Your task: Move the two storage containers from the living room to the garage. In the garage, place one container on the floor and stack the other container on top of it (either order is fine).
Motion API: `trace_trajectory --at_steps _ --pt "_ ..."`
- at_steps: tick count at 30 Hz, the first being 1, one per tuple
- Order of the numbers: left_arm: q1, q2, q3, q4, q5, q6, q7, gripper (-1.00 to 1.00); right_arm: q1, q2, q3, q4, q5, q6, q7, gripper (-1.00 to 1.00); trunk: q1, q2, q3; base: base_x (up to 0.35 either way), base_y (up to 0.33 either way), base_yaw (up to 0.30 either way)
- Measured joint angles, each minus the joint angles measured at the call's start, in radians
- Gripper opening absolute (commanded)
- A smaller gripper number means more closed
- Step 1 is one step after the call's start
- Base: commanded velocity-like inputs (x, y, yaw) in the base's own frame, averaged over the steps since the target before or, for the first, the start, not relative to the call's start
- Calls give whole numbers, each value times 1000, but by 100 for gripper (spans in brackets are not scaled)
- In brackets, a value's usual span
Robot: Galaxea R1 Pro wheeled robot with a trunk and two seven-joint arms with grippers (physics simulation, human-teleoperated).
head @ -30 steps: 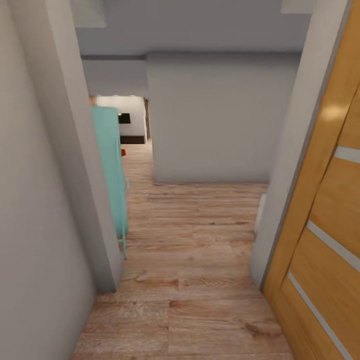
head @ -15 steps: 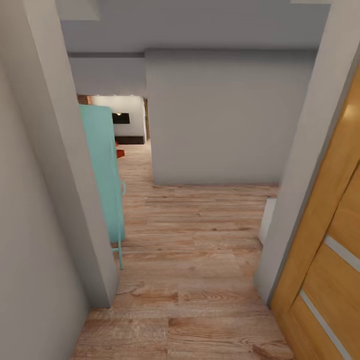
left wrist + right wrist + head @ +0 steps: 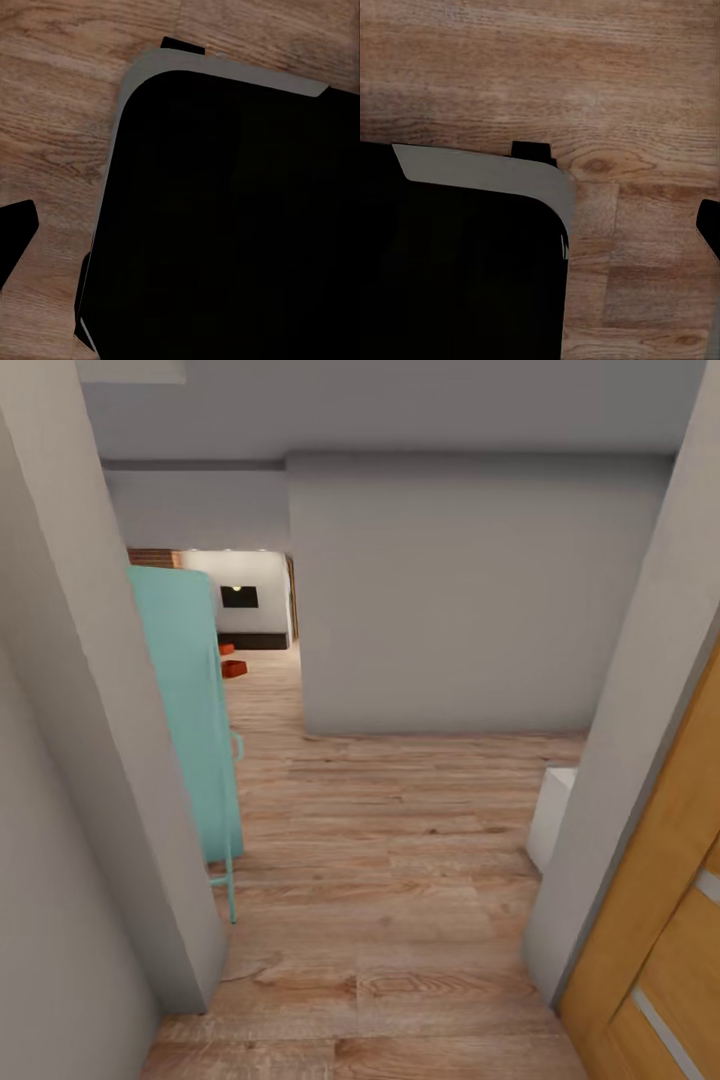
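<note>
Hallway run, 2 storage containers far ahead

2 small orange-red bins on the wood-plank floor thru the far opening, past the teal cabinet; 1 just behind the other, too small to read long axis. Wooden door at right. Wrist cams: dark robot base over planks; fingers' state – can't tell.

black base (grey-edged, rounded)

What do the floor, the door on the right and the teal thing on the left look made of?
Floor: wood planks, matte, visible grain and knots. Door: orange-tan wood or veneer, smooth, with pale inset strips, perhaps frosted glass. Teal thing: smooth, uniform colour, slim handle; looks like painted metal or plastic, can't tell which.
</note>
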Motion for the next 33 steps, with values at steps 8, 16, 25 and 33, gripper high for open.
trace_trajectory --at_steps 8,16,25,33 --pt "0 -1 0 -1 0 2 0 100 0 3 -1 0 0 -6 0 100 0 0 0 322 0 0" --pt "0 -3 -1 -4 -1 -4 0 100 0 3 0 0 0 -6 0 100 0 0 0 322 0 0" --pt "0 0 0 -7 1 5 -1 100 0 3 0 0 0 -6 0 100 0 0 0 322 0 0" --pt "0 -6 -1 -8 1 4 8 100 0 3 0 0 0 -6 0 100 0 0 0 322 0 0"
